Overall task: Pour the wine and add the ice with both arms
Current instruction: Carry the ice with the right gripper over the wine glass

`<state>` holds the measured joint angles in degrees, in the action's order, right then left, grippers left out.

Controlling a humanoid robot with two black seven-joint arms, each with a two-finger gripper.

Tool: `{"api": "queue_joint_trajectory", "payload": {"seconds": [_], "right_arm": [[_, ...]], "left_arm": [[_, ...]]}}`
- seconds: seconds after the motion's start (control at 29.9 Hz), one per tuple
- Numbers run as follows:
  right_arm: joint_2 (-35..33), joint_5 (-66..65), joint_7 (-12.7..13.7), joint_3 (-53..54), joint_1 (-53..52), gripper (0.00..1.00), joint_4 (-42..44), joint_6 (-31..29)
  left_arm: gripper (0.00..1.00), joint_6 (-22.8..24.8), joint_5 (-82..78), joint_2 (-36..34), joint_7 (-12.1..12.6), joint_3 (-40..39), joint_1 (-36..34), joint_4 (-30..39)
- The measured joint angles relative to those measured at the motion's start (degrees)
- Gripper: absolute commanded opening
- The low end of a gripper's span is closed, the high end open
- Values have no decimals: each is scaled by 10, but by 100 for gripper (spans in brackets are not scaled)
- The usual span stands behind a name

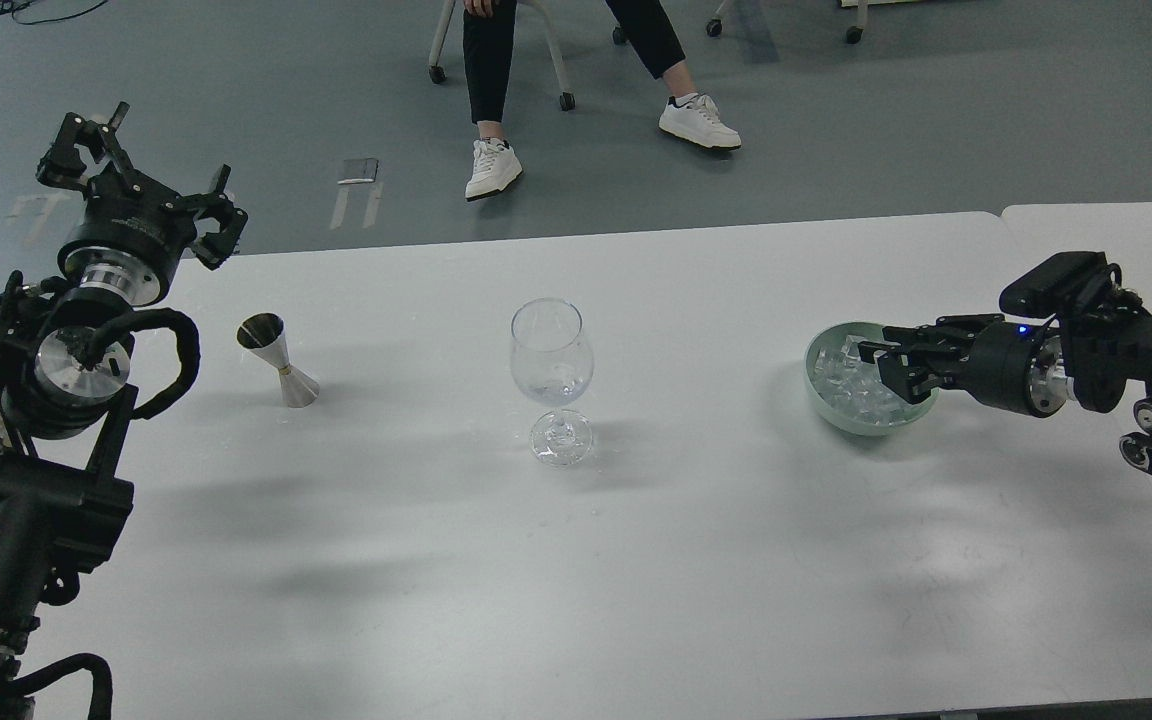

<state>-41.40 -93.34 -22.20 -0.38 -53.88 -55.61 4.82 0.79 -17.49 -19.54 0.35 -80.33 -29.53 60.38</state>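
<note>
A clear stemmed wine glass (552, 352) stands upright at the table's middle, with a little clear wine (554, 387) in the bottom of its bowl. A pale green bowl (829, 413) at the right holds several ice cubes (848, 378). My right gripper (884, 364) comes in from the right, slanting down, over the bowl's right half. Its fingers stand apart, and I see nothing clearly held between them. My left gripper (139, 182) is raised at the far left beyond the table's back edge, open and empty. A steel jigger (281, 361) stands on the table below it.
The white table (576, 560) has a second table (1116, 230) butted against its right end. A seated person's legs and shoes (493, 166) and a wheeled chair are on the floor behind.
</note>
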Motion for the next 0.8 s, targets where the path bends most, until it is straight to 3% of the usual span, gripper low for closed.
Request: {"api": "queue_joint_trajectory", "payload": {"seconds": [0.3, 0.53, 0.8], "right_arm": [[-7, 0, 0, 136, -9, 18, -34, 0], [13, -4, 2, 146, -39, 18, -89, -1], [83, -9, 10, 145, -58, 20, -125, -1]], "left_arm": [[96, 0, -1, 1, 1, 1, 0, 1], [96, 0, -1, 1, 5, 3, -1, 9], [96, 0, -1, -4, 5, 0, -2, 9]]}}
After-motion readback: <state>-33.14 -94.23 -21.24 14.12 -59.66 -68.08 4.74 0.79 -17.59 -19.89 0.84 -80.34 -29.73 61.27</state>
